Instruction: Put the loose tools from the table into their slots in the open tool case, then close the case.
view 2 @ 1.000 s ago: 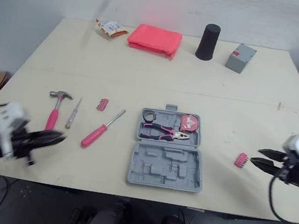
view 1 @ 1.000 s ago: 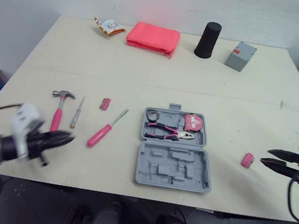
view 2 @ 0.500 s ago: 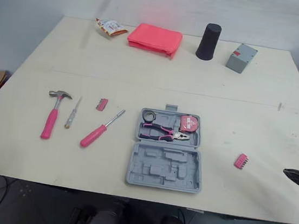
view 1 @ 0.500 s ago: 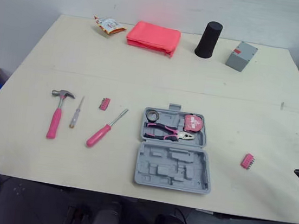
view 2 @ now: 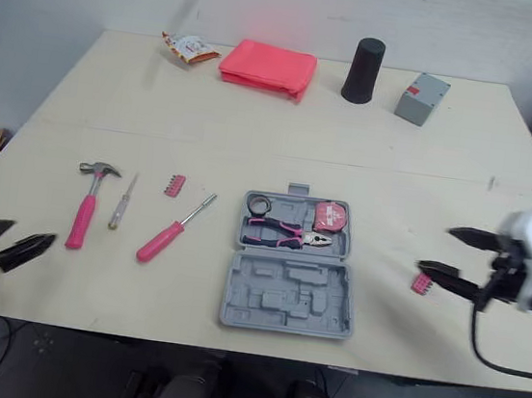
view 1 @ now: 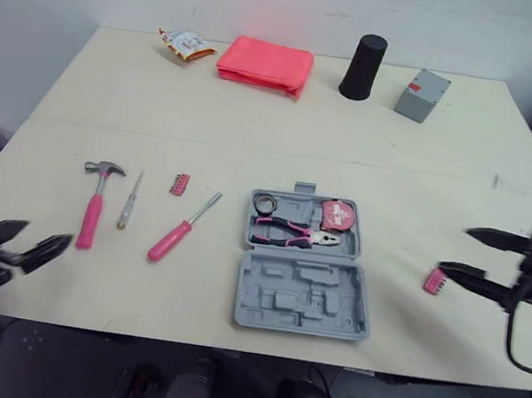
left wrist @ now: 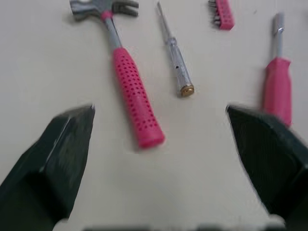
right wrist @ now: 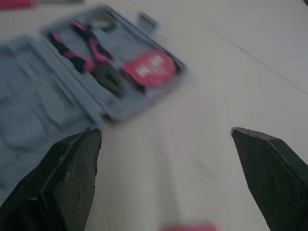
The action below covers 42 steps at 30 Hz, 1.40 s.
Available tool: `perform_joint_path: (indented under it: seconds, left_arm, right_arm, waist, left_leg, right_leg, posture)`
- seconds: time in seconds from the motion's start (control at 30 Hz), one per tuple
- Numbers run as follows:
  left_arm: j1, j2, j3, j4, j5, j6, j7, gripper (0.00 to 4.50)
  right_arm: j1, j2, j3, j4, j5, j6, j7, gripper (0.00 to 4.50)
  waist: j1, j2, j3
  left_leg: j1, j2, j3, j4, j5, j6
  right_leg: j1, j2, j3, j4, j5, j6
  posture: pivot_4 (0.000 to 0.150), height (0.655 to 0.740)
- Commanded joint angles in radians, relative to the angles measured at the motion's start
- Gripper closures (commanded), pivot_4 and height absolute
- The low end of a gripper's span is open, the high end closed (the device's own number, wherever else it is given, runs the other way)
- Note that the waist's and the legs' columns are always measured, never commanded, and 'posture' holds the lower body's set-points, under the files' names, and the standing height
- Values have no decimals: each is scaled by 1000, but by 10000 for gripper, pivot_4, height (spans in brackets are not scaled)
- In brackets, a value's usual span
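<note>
Head stereo pair high above; two wrist cameras low and close.
Both eyes look down over the whole table [view 1: 257,111], tool case [view 1: 303,296] at centre; left wrist view faces the hammer [left wrist: 130,96] closely, right wrist view the tool case.

Table [view 1: 276,113] is lit brightly & evenly, approx. from overhead. Short, soft shadows are cast beside hammer [left wrist: 126,77] & along near edge of tool case [view 1: 302,301]. Pink glow is thrown on far wall [view 1: 280,7] above cloth [view 1: 265,63]. Floor [view 1: 51,367] is left dim.

Left gripper [view 1: 48,233] and right gripper [view 1: 454,249], jaws wide apart (both inward-facing)
</note>
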Motion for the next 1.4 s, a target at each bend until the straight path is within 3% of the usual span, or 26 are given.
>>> perform_joint_path:
  seconds: [0.03,0.23,0.6,0.7,0.87,0.97,1.07,1.13,1.27,1.33,1.4]
  left_arm:
    - [-101,-28,-81,-52,19,147,164,634]
    - [-232,-104,-251,33,107,180,308,634]
    - [-303,-138,-433,208,206,51,324,634]
    - [-324,-154,-432,247,218,31,333,9154]
    - [-338,-177,-408,259,215,36,335,32966]
    - [-330,-191,-395,245,217,39,341,44625]
    - [-327,-180,-396,204,223,21,332,44625]
    - [-341,-116,-417,154,219,-2,283,44625]
    - [-430,87,-538,67,144,-34,31,44625]
    - [-489,200,-652,37,103,-41,-134,44625]
    - [-597,245,-790,49,75,-39,-270,44625]
  right_arm:
    - [-121,52,81,-213,155,106,-98,0]
    - [-329,177,228,-234,236,170,-180,0]
    - [-424,232,321,-189,231,164,-148,0]
    - [-438,240,326,-183,236,166,-138,0]
    - [-449,234,329,-174,223,154,-116,0]
    - [-449,226,318,-171,228,152,-104,0]
    - [-447,217,305,-166,231,150,-90,0]
    - [-445,207,300,-163,226,146,-83,0]
    - [-412,159,281,-159,219,147,-63,0]
    - [-367,106,267,-166,204,150,-41,0]
    - [-293,42,247,-179,197,163,-12,0]
  waist:
    - [1,0,0]
    - [3,-6,0]
    - [3,-7,0]
    - [5,-7,0]
    - [8,-7,0]
    - [8,-7,0]
    - [7,-7,0]
    - [7,-7,0]
    - [4,-11,2]
    - [6,-11,2]
    - [9,-10,2]
  left_leg:
    - [0,0,0,0,1,-1]
    - [0,2,6,0,5,-2]
    - [1,3,13,1,4,1]
    - [2,4,13,2,4,1]
    - [1,3,13,3,3,3]
    - [1,3,13,5,1,4]
    - [1,3,14,6,0,4]
    - [1,3,14,6,0,4]
    - [-1,4,15,6,-3,-2]
    - [-2,4,15,6,-3,-3]
    - [-2,3,17,6,-5,-3]
  right_leg:
    - [0,2,1,0,0,0]
    - [-3,12,9,0,0,0]
    - [-5,11,15,0,2,2]
    - [-5,11,15,1,2,1]
    - [-5,10,15,1,2,2]
    - [-5,10,15,0,3,2]
    - [-4,10,15,0,3,2]
    - [-4,10,15,0,3,3]
    - [-6,11,15,0,3,2]
    - [-7,11,15,-1,3,2]
    - [-7,11,15,-2,3,2]
  posture:
    - [1500,7355]
    - [1500,7355]
    - [1500,7355]
    - [1500,7355]
    - [1500,7355]
    - [1500,7355]
    - [1500,7355]
    - [1500,7355]
    - [1500,7355]
    - [1500,7355]
    - [1500,7355]
